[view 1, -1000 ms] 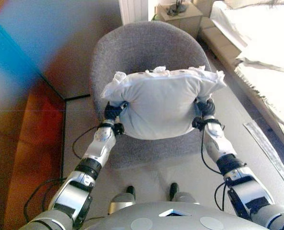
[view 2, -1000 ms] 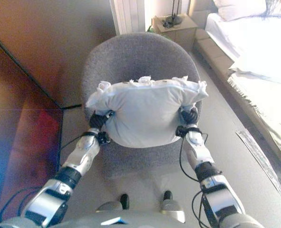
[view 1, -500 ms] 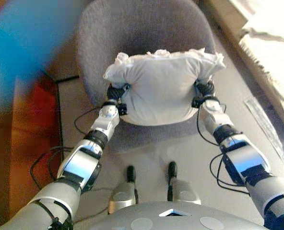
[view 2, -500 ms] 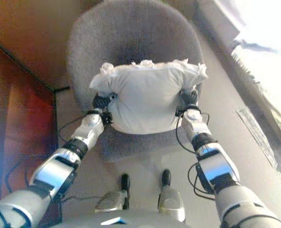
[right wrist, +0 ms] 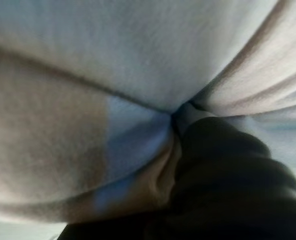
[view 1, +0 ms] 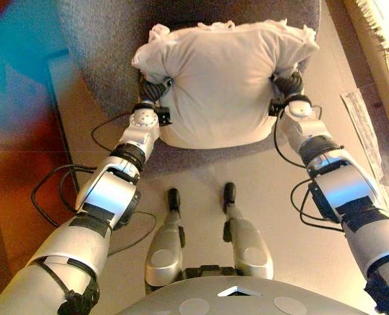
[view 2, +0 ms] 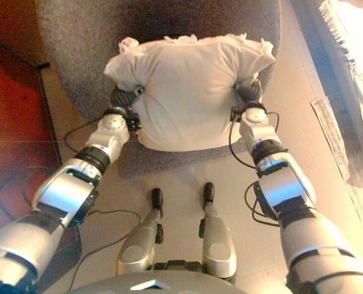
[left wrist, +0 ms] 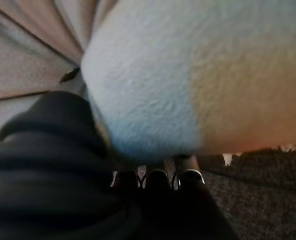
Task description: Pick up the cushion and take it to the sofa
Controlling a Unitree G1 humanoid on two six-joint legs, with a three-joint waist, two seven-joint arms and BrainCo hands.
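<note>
The robot is carrying the white cushion (view 1: 224, 79) between both hands, lowering it onto the seat of the grey armchair (view 1: 102, 59); the carrying leg looks done and the set-down is, by my reading, nearly finished. The left hand (view 1: 152, 90) is pressing into the cushion's side nearest the chair's left edge, the right hand (view 1: 288, 85) into the opposite side; from overhead only the dark ribbed covers are showing, the fingers buried in the fabric. The left wrist view is giving what the head views cannot: dark fingertips (left wrist: 158, 177) lying under the cushion's bulging underside, the chair's grey weave just beyond them; whether they are curling in or lying straight I cannot tell. The right wrist view is showing only cloth creased against the cover, so that hand's fingers stay unread. Next the robot is needing to turn away from the armchair towards the sofa, keeping the squeeze even so the soft load is not slipping.
</note>
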